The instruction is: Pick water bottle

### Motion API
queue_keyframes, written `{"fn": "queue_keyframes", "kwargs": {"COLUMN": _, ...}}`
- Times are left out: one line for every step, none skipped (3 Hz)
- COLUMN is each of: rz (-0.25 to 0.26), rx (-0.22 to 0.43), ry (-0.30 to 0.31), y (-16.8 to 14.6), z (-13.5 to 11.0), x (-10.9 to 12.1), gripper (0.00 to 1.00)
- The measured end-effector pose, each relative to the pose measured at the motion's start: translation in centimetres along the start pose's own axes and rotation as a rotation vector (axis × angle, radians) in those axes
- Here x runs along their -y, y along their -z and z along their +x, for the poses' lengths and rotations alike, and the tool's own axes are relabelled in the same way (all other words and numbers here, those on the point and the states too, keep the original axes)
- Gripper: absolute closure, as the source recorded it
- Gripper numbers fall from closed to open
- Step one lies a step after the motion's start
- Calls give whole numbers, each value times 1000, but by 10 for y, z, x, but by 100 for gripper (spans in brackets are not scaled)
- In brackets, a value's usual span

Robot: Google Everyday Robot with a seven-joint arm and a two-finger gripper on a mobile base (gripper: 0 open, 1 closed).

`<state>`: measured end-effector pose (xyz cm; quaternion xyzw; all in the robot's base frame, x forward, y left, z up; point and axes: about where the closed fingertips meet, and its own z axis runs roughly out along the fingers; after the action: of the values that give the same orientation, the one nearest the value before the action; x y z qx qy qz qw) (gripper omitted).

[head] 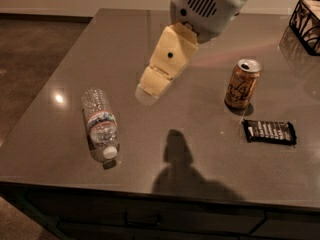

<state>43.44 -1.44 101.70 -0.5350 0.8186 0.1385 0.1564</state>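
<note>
The water bottle [100,123] lies on its side on the grey table [200,149] at the front left, white cap toward the front edge, label band around its middle. My gripper [146,95] hangs above the table's middle, to the right of the bottle and a little behind it, apart from it and holding nothing that I can see. The cream-coloured finger housing slants down to the left from the white wrist.
An orange drink can [242,84] stands upright to the right of the gripper. A dark snack bar [269,132] lies in front of the can. A black wire basket [306,18] stands at the back right corner. The table's left and front edges are near the bottle.
</note>
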Motion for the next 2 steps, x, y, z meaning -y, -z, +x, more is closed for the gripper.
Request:
{"fn": "queue_keyframes", "kwargs": {"rz": -24, "rx": -8, "ry": -43, "y": -17, "z": -11, "x": -5, "gripper": 0}}
{"fn": "queue_keyframes", "kwargs": {"rz": 9, "rx": -58, "ry": -108, "y": -45, "z": -22, "x": -2, "gripper": 0}}
